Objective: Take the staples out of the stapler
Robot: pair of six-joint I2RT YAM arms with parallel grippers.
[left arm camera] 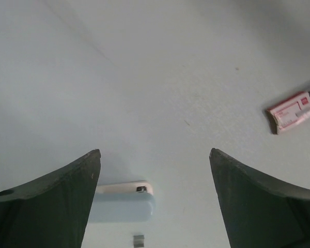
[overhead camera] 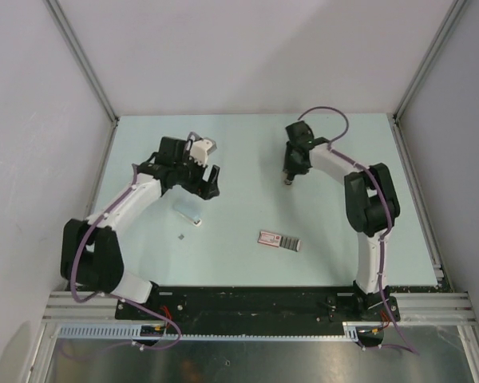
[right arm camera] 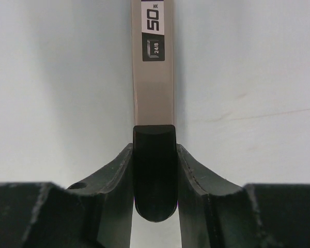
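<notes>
Your right gripper [right arm camera: 154,151] was clamped on the stapler [right arm camera: 153,77], a slim beige bar with a black end and a "50 24/8" label, over the far part of the table [overhead camera: 247,155]. The wrist view cut off its far end, and from above it was hard to make out. Your left gripper [left arm camera: 154,152] hung spread wide, holding nothing, near the tiny grey staples [left arm camera: 138,239] and a pale blue oblong [left arm camera: 123,204].

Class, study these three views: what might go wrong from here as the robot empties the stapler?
1. The right gripper pinches the stapler only at its black end; the long beige part juts out unsupported, so it may pivot or slip.
2. The staples, a tiny silvery bit, lie on the table near the open left gripper; a careless sweep could scatter them.
</notes>
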